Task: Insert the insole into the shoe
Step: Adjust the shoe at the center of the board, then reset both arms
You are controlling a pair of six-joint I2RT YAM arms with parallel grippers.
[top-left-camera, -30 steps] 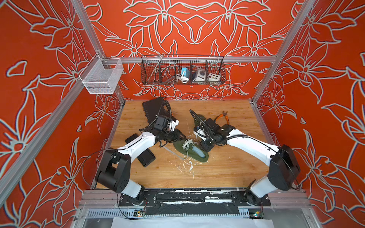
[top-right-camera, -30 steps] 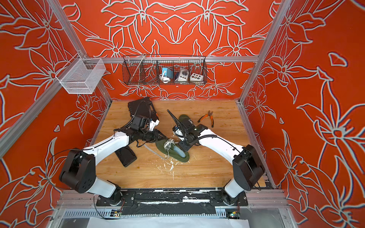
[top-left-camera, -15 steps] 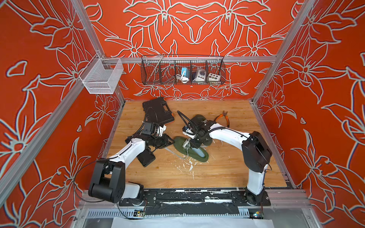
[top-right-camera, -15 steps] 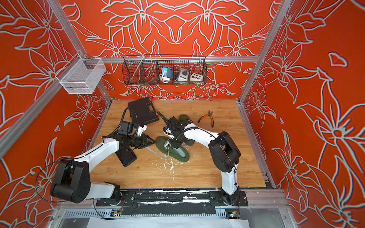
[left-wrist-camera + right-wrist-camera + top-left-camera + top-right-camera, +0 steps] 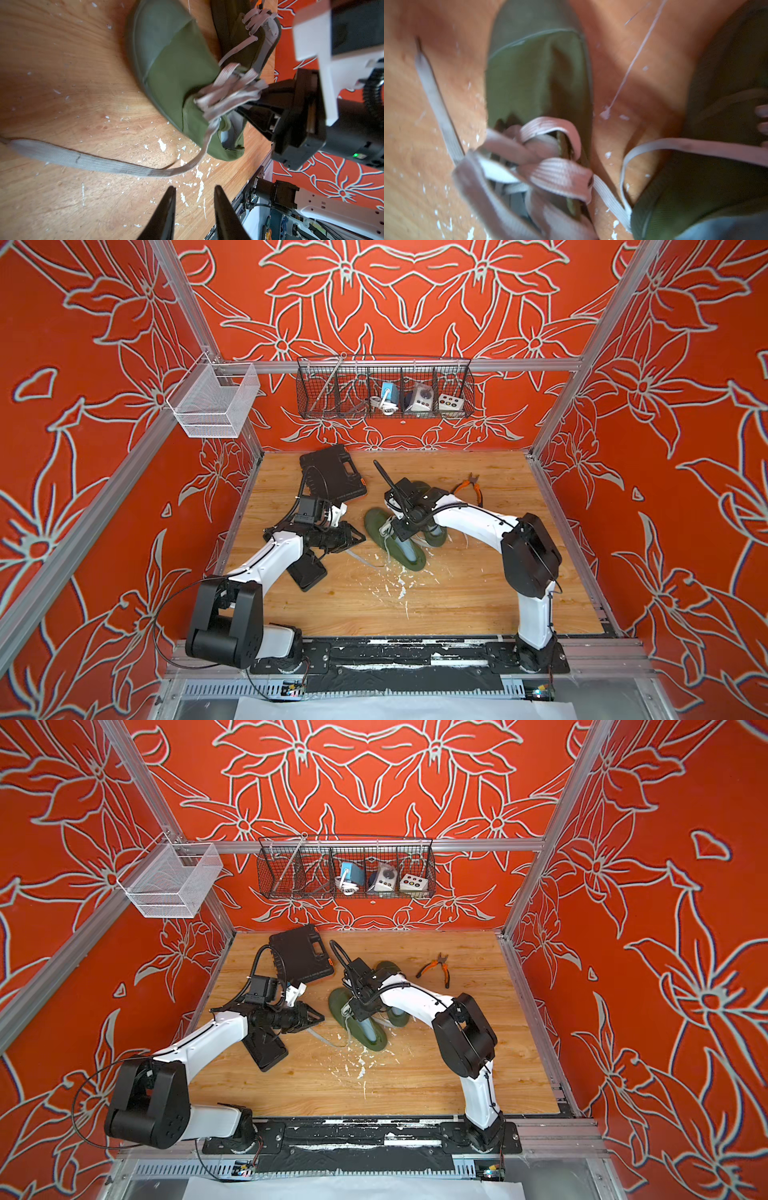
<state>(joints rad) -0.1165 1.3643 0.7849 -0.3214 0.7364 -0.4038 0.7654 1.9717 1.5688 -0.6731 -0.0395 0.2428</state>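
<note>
Walls (image 5: 415, 302): orange-red, covered in large flower outlines drawn in pale grey-white.
Frame rails (image 5: 374, 364): silver-grey.
Table (image 5: 457, 597): light honey wood grain, speckled with white flecks and scratches.
Shoe (image 5: 375, 521): olive-green canvas, duller grey-green toe cap and sole edge, blue-grey inside.
Laces (image 5: 226, 89): ribbed weave, pale grey with a pinkish cast.
Second shoe (image 5: 720, 87): darker green.
Case (image 5: 332, 472): black, with a small orange latch.
Pliers (image 5: 440, 964): orange handles edged in black, dark head.
Wire basket (image 5: 332, 406): black.
Mesh basket (image 5: 212, 406): white.
Robot arms (image 5: 272, 558): white shells, black joints and cables.
Left gripper (image 5: 194, 189): black jaws.
</note>
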